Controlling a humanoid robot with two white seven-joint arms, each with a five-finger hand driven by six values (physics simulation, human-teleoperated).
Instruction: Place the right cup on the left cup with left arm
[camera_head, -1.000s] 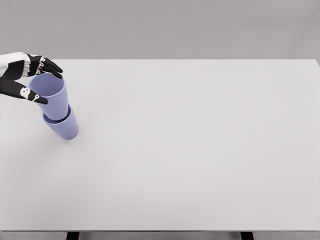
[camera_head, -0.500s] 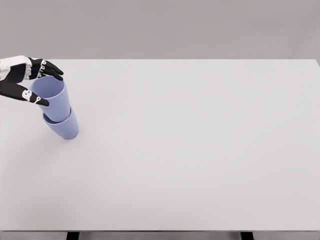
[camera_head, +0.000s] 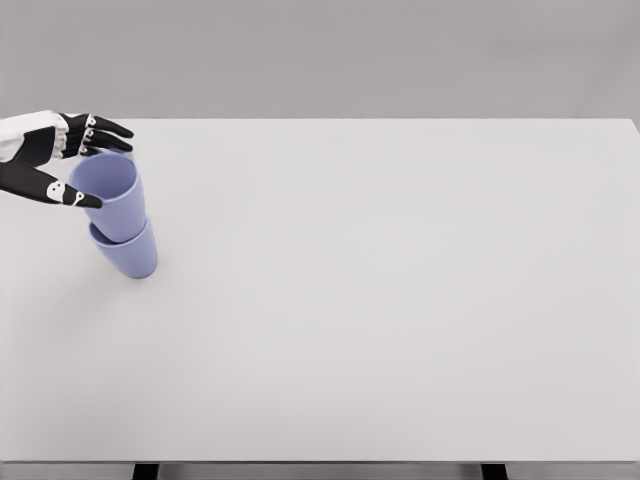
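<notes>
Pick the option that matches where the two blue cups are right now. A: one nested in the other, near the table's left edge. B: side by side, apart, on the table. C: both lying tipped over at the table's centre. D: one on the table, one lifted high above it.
A: the upper blue cup sits in the lower blue cup by the table's left edge, the left hand at its rim.

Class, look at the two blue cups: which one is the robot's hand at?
The upper cup, nested in the lower cup; the left hand flanks its rim.
</notes>
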